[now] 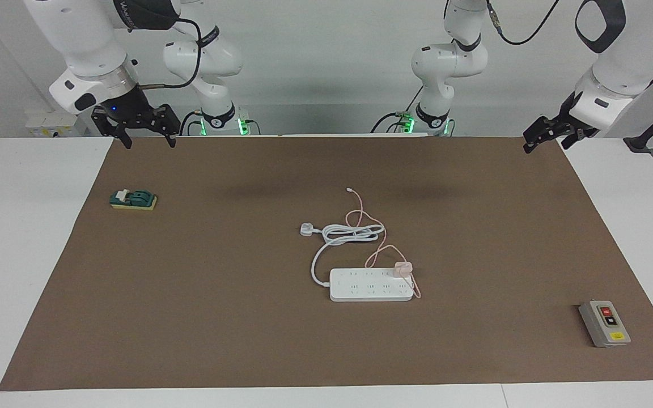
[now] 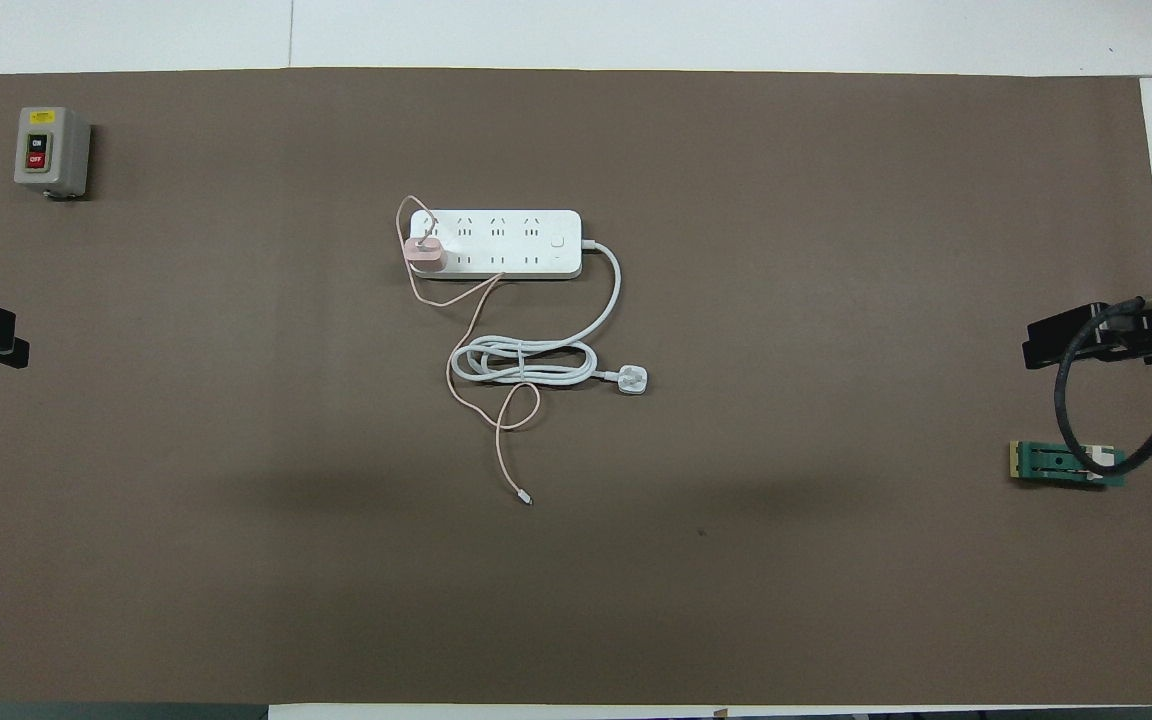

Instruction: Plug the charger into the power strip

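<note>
The white power strip [image 1: 369, 285] lies flat in the middle of the brown mat; it also shows in the overhead view [image 2: 496, 243]. The pale-pink charger [image 1: 402, 269] stands on the strip at its left arm's end, in the row nearer the robots; its prongs are hidden. It also shows from above [image 2: 426, 253]. Its thin pink cable [image 1: 360, 218] loops toward the robots. My right gripper [image 1: 146, 139] hangs open and empty over the mat's edge at the right arm's end. My left gripper [image 1: 533, 141] is open and empty over the mat's edge at the left arm's end.
The strip's thick white cord is coiled nearer the robots and ends in a white three-pin plug [image 1: 307, 229]. A grey box with red and black buttons [image 1: 604, 324] sits toward the left arm's end. A green and yellow block [image 1: 133, 199] lies toward the right arm's end.
</note>
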`<state>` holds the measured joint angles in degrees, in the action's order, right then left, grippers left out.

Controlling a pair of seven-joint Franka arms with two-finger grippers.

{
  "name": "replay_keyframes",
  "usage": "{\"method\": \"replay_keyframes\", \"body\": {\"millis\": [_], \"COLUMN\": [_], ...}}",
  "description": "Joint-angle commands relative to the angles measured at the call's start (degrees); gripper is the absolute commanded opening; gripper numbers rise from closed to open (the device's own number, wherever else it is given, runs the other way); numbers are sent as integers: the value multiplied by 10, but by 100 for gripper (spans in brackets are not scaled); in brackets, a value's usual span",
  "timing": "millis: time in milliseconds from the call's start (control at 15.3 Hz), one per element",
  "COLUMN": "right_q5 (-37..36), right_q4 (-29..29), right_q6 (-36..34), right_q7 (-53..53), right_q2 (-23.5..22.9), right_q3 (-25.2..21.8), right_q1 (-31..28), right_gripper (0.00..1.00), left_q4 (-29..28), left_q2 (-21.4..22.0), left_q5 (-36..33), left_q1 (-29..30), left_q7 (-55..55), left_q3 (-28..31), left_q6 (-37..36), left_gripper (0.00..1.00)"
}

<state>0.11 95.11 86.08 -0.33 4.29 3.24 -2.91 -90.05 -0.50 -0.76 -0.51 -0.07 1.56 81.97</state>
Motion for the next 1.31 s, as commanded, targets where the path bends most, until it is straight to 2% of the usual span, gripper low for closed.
{"method": "replay_keyframes", "body": {"millis": [0, 588, 981, 1242], "right_q5": [10, 10, 10, 10], "right_q4": [-3, -4, -4, -4], "right_q6": [-10, -10, -10, -10], "right_q7": [-5, -5, -6, -7], "right_q2": [2, 2, 2, 2], "right_q3": [4, 5, 4, 5], "right_q1": [-10, -10, -10, -10], "right_gripper": [100, 100, 100, 100], "left_q4": [20, 13, 14, 14], "left_q2": [-7, 1, 1, 1], "left_q5": [-7, -6, -3, 27], "left_q1": [-17, -17, -21, -20], "left_q7": [3, 9, 10, 9], "left_q3": [11, 17, 25, 38], "left_q6": [6, 43, 42, 40], "left_gripper": [100, 100, 100, 100]}}
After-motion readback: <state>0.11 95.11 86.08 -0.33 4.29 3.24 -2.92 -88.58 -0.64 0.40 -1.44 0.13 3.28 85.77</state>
